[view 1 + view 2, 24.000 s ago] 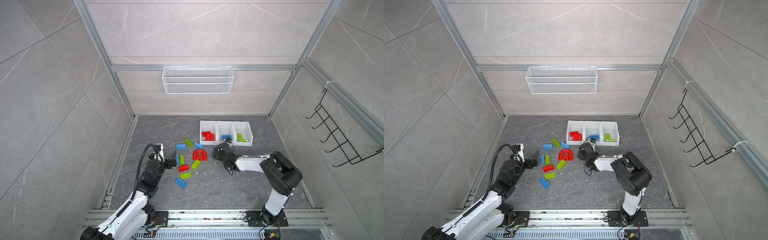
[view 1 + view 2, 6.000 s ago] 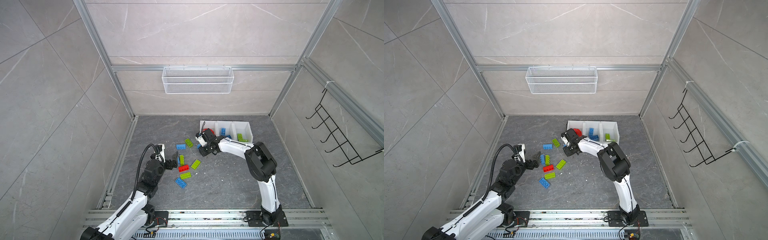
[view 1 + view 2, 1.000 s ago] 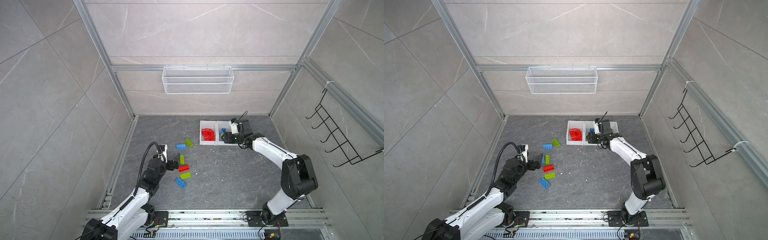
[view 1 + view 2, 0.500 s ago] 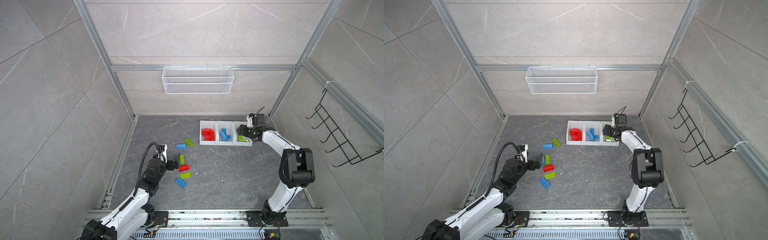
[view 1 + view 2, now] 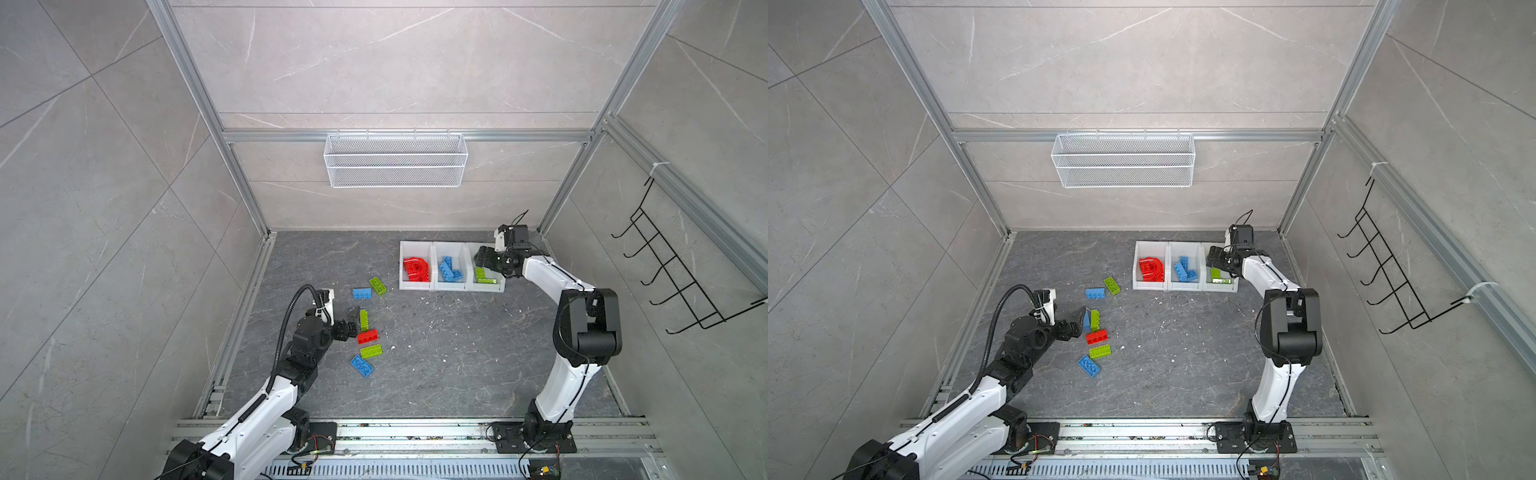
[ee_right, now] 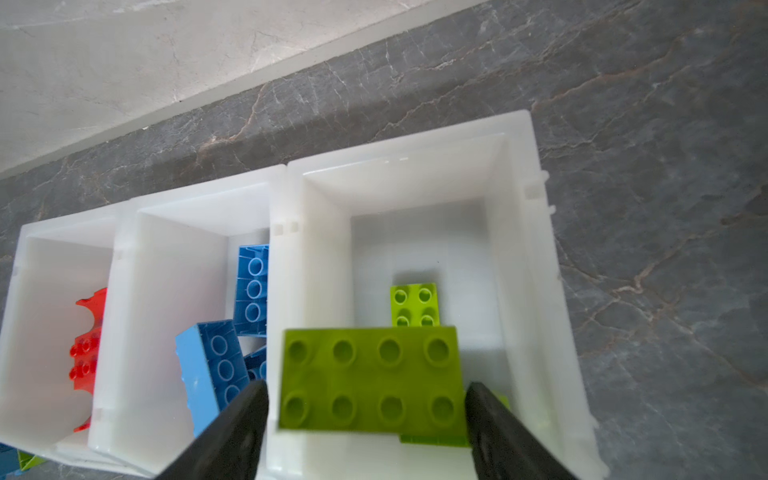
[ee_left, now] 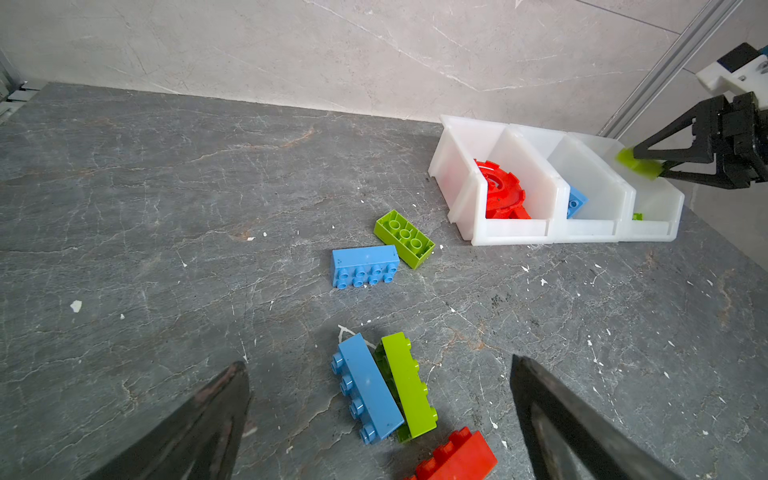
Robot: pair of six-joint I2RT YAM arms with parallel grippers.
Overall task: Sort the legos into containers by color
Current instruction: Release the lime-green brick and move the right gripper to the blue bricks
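Hovering over the bin (image 6: 511,270) nearest the worktop's (image 6: 665,208) right edge, the green brick (image 6: 370,382) sits between the right fingers (image 6: 232,436), pinched or not I cannot tell; dropped tilted, it may bounce out. Left fingers (image 7: 199,428) apart.

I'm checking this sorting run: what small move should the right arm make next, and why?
Probably open the right gripper fully: the green brick sits between its fingers directly above the end bin, which already holds green pieces. Whether it is already free, I cannot tell.
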